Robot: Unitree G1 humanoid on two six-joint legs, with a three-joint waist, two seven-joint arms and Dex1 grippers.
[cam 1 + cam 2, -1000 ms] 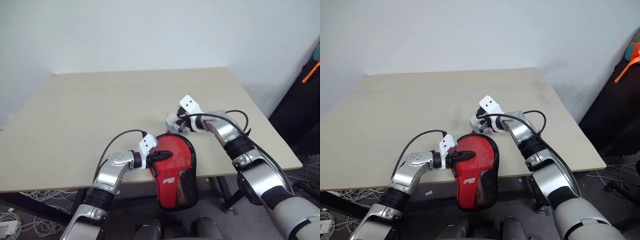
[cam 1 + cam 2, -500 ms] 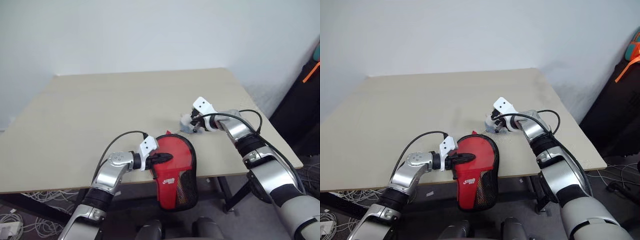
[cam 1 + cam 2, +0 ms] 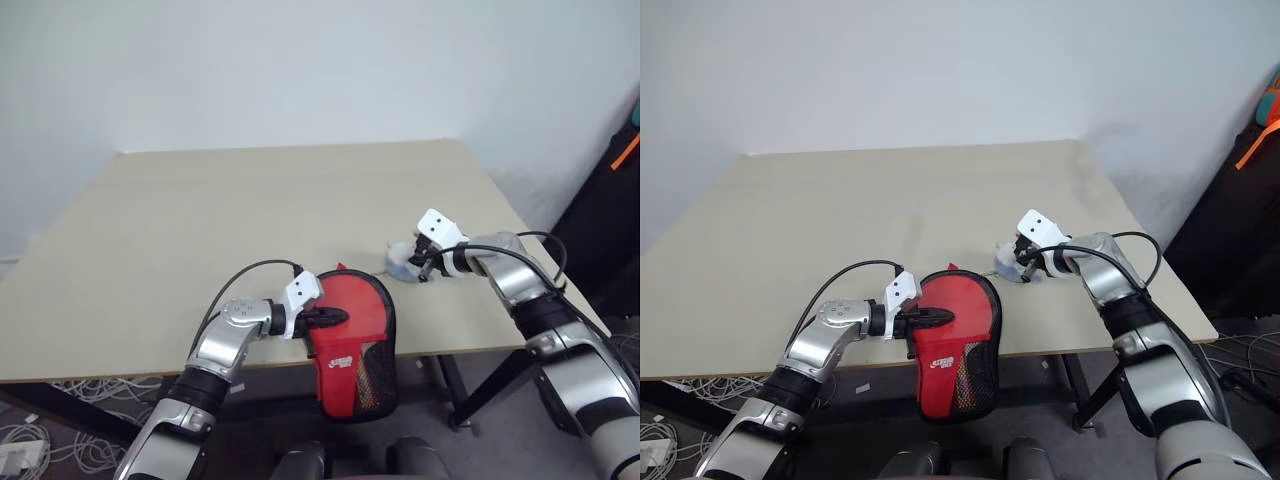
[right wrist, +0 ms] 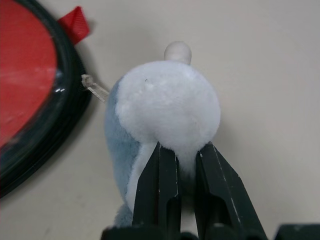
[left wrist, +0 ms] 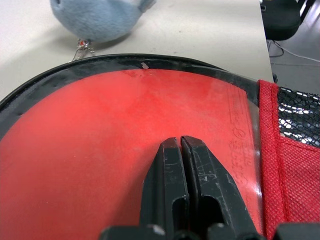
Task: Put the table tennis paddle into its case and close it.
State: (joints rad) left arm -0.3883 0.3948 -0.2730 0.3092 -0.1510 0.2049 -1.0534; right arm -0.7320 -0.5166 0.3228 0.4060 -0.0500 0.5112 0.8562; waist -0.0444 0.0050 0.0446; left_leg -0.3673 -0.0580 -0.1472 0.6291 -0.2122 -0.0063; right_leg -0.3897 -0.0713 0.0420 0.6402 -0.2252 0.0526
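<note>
Lying at the near edge of the beige surface [image 3: 200,220]: the red case [image 3: 352,340], its round end resting on the surface, its narrower meshed end hanging past the edge; pressing on the clear panel over the red face, the left gripper [image 3: 338,316], fingers [image 5: 182,185] closed flat together with nothing between them; pinching the white underside of a small blue-and-white plush toy [image 4: 162,120], the right gripper [image 3: 420,273], fingers [image 4: 160,195] narrowed on the fluff; sitting just beside the case's black rim [image 4: 45,135] but apart from it, the toy, with a thin chain [image 5: 82,49] trailing toward the case; showing at the round end, a small red tab [image 4: 75,24]; sitting presumably behind the clear panel, the paddle, though impossible to tell apart from the case's own red.
</note>
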